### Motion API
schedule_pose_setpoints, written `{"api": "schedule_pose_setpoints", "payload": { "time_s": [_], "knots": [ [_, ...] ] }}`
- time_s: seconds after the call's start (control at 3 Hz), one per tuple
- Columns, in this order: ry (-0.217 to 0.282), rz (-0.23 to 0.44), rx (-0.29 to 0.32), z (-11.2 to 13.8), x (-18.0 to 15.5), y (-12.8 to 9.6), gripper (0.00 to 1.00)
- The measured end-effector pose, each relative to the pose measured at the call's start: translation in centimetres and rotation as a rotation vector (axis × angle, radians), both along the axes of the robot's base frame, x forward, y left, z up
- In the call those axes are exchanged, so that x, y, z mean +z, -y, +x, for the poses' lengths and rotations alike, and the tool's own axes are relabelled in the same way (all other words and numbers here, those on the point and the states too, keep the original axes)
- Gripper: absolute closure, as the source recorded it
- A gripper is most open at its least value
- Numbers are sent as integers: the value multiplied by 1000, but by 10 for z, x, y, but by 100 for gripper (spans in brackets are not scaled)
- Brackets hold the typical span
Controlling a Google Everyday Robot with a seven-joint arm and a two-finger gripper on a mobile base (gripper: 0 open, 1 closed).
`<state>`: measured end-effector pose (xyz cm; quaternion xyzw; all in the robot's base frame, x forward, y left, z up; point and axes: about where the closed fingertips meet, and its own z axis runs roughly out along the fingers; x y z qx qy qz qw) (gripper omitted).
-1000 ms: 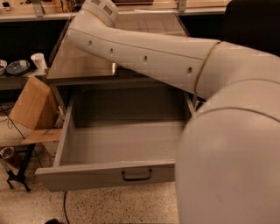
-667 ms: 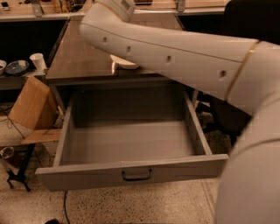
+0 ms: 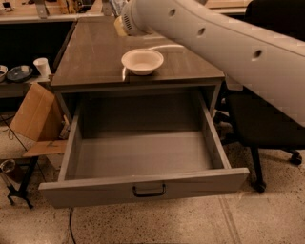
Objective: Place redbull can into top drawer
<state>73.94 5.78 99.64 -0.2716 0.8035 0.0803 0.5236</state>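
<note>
The top drawer (image 3: 143, 190) is pulled fully out under the table, and its inside shows nothing in it. Its dark curved handle (image 3: 149, 191) is centred on the front panel. The redbull can is not in view. My white arm (image 3: 214, 38) reaches from the right across the back of the table. Its wrist (image 3: 127, 20) hangs above the table's far edge. The gripper (image 3: 109, 6) lies beyond the wrist at the frame's top edge, mostly cut off, far behind the drawer.
A white bowl (image 3: 142, 61) sits on the brown table top (image 3: 90, 57) near its front edge. A white paper cup (image 3: 42, 66) stands on a low shelf at the left. A cardboard box (image 3: 34, 114) leans beside the table. A black office chair (image 3: 267, 119) stands at the right.
My arm has swung up and back toward the table's far side. This uncovers the bowl and the right side of the drawer. The drawer stays open.
</note>
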Motion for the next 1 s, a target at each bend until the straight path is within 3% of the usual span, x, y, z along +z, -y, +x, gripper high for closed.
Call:
{"api": "schedule_pose_setpoints", "payload": {
  "time_s": [0.33, 0.67, 1.0],
  "knots": [
    [-195, 44, 95, -43, -33, 34, 100],
    [-222, 39, 119, -57, -35, 38, 100],
    [-233, 43, 143, -55, -39, 30, 100]
  ]
}}
